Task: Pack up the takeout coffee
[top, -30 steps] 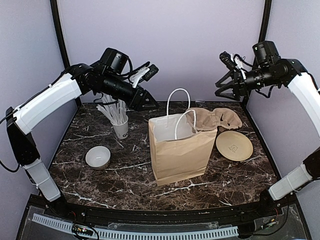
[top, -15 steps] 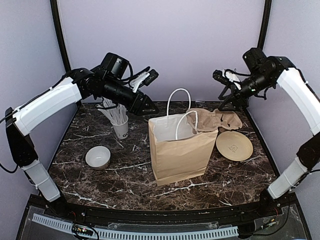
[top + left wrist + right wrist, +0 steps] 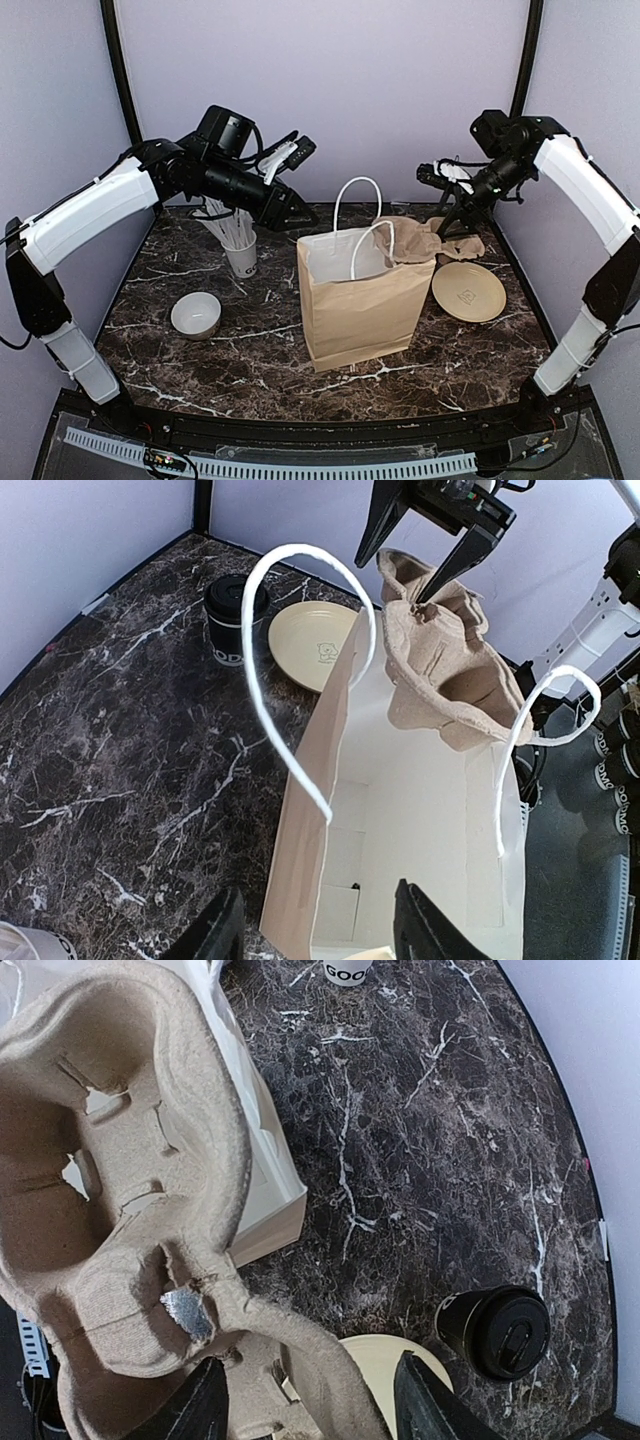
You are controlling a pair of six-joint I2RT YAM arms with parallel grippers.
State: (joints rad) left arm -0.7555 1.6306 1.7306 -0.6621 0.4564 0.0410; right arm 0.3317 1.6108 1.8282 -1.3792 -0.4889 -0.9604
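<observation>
The takeout coffee (image 3: 495, 1332), a small black cup with a black lid, stands on the marble beside the beige plate (image 3: 400, 1360); the left wrist view has it (image 3: 235, 615) beyond the bag. It is hidden in the top view. The brown paper bag (image 3: 360, 290) stands open mid-table, white inside (image 3: 410, 810). A pulp cup carrier (image 3: 430, 238) leans on the bag's right rim. My right gripper (image 3: 452, 222) hovers open just over the carrier (image 3: 130, 1210), its jaws either side of a ridge. My left gripper (image 3: 295, 212) is open and empty above the bag's back-left corner.
A white cup of white sticks (image 3: 238, 250) stands at the back left, with a white bowl (image 3: 196, 314) nearer the front. The plate (image 3: 468, 290) lies right of the bag. The bag's white handles (image 3: 290, 670) arch up to the right of my left gripper.
My right arm has come down to just above the cup carrier. The left arm has barely shifted.
</observation>
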